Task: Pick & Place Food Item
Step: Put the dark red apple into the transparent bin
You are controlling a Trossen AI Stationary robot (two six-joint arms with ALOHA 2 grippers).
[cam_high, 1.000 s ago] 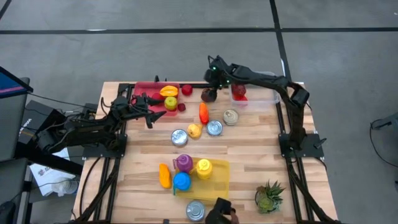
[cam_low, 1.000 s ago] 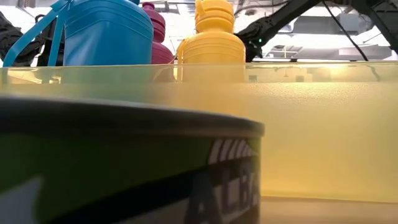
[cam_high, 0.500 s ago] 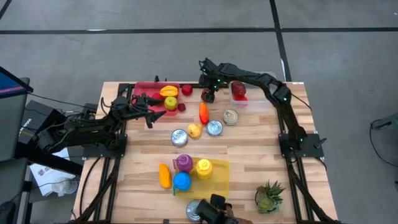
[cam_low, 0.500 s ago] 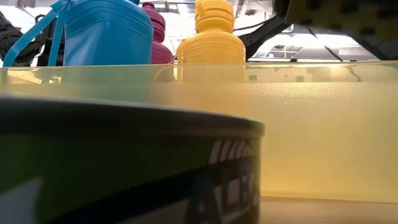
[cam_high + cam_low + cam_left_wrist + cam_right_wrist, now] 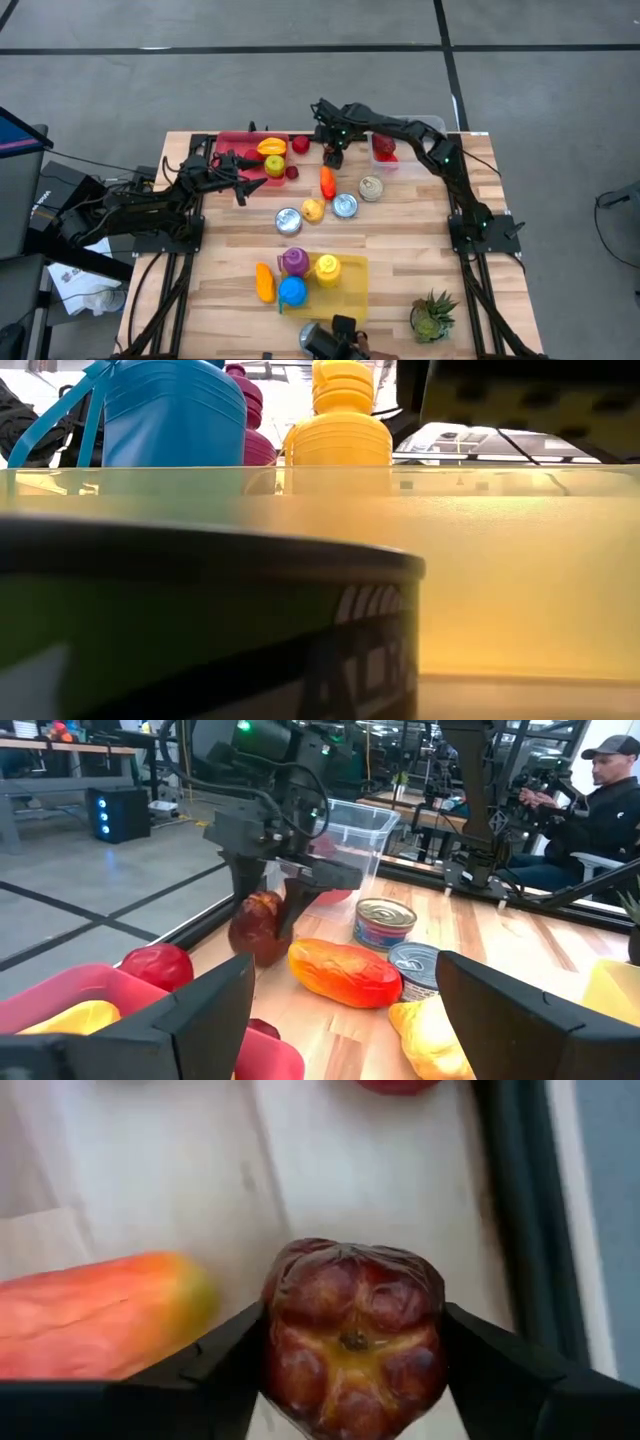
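A dark red, lobed fruit point(image 5: 353, 1338) stands on the wood at the table's far middle point(image 5: 258, 925). My right gripper point(image 5: 333, 152) comes down over it, one finger on each side, shut on it point(image 5: 355, 1330). An orange-red long fruit point(image 5: 327, 181) lies just nearer on the table, and a red apple point(image 5: 300, 144) lies toward the left. My left gripper point(image 5: 240, 165) hangs level and open over the red tray point(image 5: 232, 140), nothing between its fingers point(image 5: 345, 1020). My right gripper has the dark red fruit pinched between its two fingers, on the fruit's two opposite sides point(image 5: 275, 1350). The fingers point(image 5: 243, 885) come steeply from above, pointing down. The fruit stands on its underside on the table.
A clear bin point(image 5: 415, 152) with a red item stands right of the fruit. Three cans point(image 5: 345, 205) and a yellow fruit point(image 5: 313, 210) lie mid-table. Bottles stand on a yellow tray point(image 5: 352, 285) at the near side, with a plant point(image 5: 432, 317) near right. A person sits beyond the table point(image 5: 600, 790).
My right gripper has come down onto the dark red fruit, tipping to point more steeply down. The fruit has stayed in place. At the near edge a dark object has slid left over the can.
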